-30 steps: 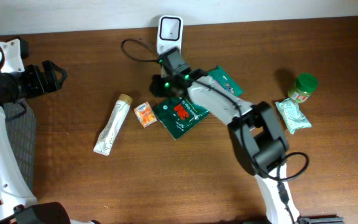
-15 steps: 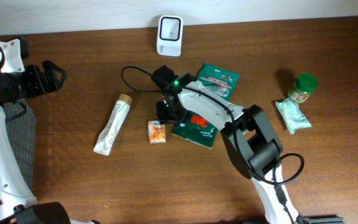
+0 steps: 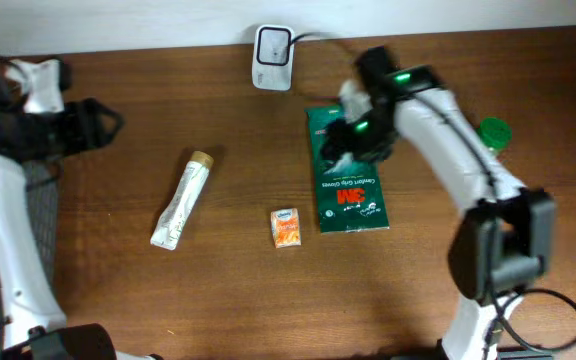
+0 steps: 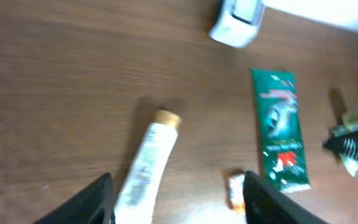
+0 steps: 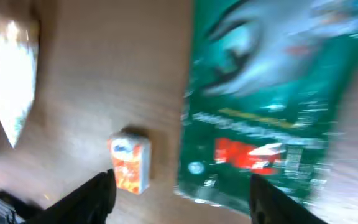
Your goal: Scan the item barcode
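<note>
A white barcode scanner (image 3: 273, 45) stands at the back edge of the table; the left wrist view shows it too (image 4: 237, 18). A green packet (image 3: 348, 185) lies flat and lengthwise on the wood, seen blurred below the right wrist (image 5: 272, 106). My right gripper (image 3: 351, 128) hovers over the packet's far end, its fingers wide apart and nothing between them (image 5: 179, 199). An orange carton (image 3: 286, 227) lies just left of the packet. My left gripper (image 3: 96, 122) is open and empty at the far left (image 4: 176, 199).
A white tube with a tan cap (image 3: 181, 200) lies left of centre, below the left wrist (image 4: 146, 168). A green-lidded jar (image 3: 494, 130) peeks out behind my right arm. The black cable (image 3: 313, 38) by the scanner belongs to my right arm.
My right arm swung from the table's middle to the back right and its jaws opened. The green packet now lies further right and straight. The orange carton shifted right. The left jaws narrowed a little.
</note>
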`<state>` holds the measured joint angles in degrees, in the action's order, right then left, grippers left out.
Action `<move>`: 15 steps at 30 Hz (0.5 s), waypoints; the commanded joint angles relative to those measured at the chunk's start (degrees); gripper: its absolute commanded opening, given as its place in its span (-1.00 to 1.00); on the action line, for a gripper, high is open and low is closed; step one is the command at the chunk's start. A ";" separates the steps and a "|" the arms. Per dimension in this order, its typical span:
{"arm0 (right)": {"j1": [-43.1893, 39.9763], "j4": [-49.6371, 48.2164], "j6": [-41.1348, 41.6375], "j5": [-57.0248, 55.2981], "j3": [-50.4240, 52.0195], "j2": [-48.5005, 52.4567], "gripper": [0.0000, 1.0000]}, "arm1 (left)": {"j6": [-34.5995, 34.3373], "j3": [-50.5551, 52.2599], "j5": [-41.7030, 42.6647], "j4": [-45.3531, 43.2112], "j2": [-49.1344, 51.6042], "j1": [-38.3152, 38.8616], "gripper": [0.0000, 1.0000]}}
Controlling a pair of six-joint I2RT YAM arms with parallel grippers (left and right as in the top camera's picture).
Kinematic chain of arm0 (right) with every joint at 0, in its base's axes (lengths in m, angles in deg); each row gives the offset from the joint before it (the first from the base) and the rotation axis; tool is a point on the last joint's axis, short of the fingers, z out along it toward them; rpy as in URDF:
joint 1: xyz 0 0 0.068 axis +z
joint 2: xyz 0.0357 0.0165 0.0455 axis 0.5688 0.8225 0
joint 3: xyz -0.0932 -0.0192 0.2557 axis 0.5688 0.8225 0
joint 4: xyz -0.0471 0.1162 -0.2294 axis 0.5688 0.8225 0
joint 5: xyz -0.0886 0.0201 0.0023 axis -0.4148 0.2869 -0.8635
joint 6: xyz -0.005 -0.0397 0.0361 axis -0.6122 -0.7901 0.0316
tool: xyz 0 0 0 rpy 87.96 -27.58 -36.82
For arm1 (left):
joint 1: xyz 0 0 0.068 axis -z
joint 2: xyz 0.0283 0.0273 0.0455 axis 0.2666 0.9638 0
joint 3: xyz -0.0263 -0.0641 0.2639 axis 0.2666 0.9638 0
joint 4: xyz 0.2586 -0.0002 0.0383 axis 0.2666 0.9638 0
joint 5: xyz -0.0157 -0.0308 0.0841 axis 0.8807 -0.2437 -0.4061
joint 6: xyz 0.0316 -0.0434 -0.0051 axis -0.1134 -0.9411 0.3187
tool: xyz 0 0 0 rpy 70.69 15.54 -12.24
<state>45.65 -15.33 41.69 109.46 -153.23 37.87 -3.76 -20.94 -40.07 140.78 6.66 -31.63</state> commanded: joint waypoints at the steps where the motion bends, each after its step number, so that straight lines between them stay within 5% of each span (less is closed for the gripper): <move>1: -5.88 0.26 -7.89 4.52 0.37 2.89 0.36 | -0.37 -0.92 2.01 -0.66 5.18 8.39 -0.07; 4: -10.36 0.00 -11.28 8.46 0.46 6.38 0.35 | -5.79 -0.92 2.01 -2.67 11.50 16.20 -0.60; 5: -11.50 0.02 -11.26 8.50 0.48 7.82 0.34 | -7.08 -0.92 2.01 -3.80 13.97 19.28 -0.99; 15: -12.94 -1.66 -11.21 8.48 0.68 15.45 -0.13 | -19.02 -0.92 -0.57 -18.08 30.93 40.00 -1.00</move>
<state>32.56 -16.69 31.39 116.82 -152.90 51.27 -16.48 -21.29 -38.94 124.41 34.68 4.98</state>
